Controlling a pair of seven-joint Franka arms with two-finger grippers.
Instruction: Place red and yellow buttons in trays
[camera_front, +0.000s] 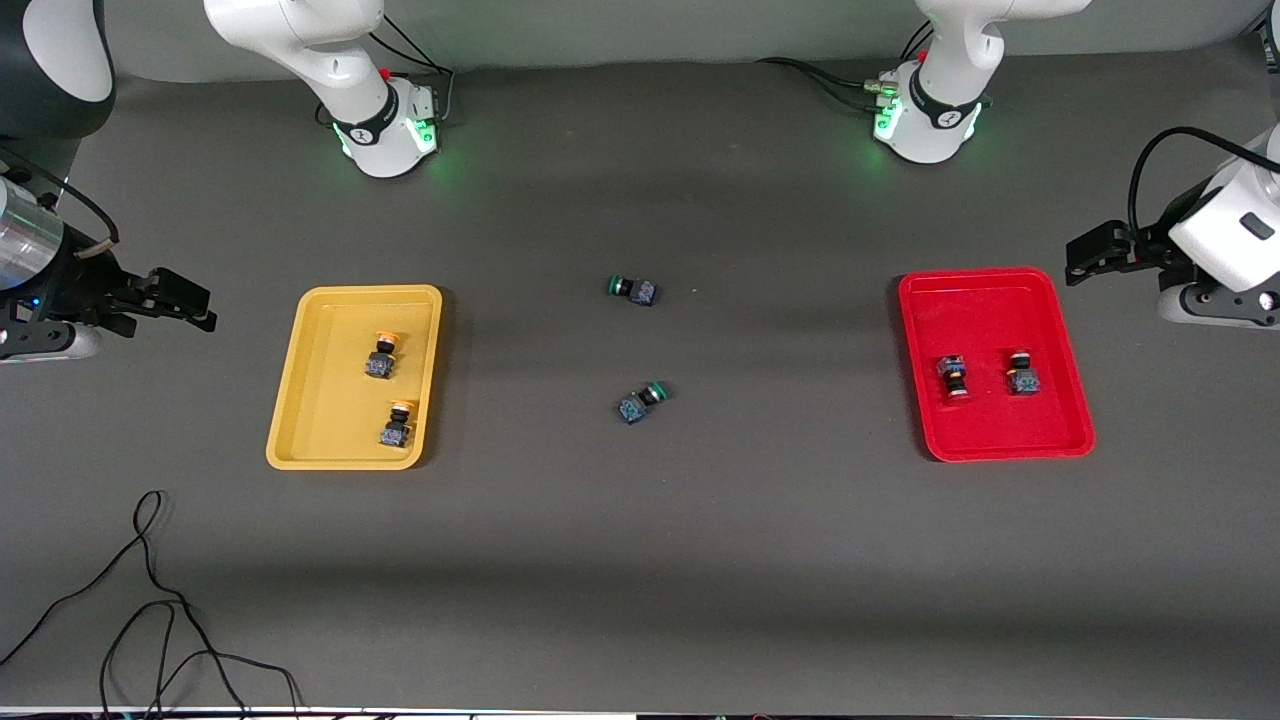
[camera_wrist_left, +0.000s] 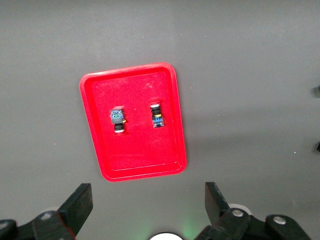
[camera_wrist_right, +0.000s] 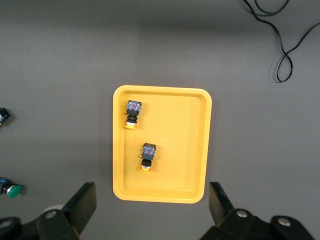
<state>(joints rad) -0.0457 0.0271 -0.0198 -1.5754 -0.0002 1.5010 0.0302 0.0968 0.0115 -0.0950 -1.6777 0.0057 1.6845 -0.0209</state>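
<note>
Plainly, writing: none can be read on the trays or buttons.
Yellow tray (camera_front: 300, 380): left-centre of the front view, shallow plastic, rounded corners, raised rim.
Yellow buttons: 2 lie inside it, 1 (camera_front: 381, 355) higher in the frame, 1 (camera_front: 397, 424) lower, apart from each other, orange-yellow caps on black barrels with bluish bases.
Red tray (camera_front: 990, 300): right-centre of the front view, same shape as the yellow one.
Red buttons: 2 lie inside it side by side and apart, 1 (camera_front: 953, 377) and 1 (camera_front: 1021, 373).
Green buttons: 2 on the bare table (camera_front: 640, 560), mid-frame between the trays, 1 (camera_front: 632, 290) above the other (camera_front: 641, 400).
Black cable (camera_front: 150, 600): loops at lower left of the front view.
Left pincer (camera_wrist_left: 147, 207): released, fingers spread wide, waiting at the right edge of the front view beside the red tray.
Right pincer (camera_wrist_right: 152, 207): released, spread wide, waiting at the left edge beside the yellow tray.
Table surface: dark grey, matte.
</note>
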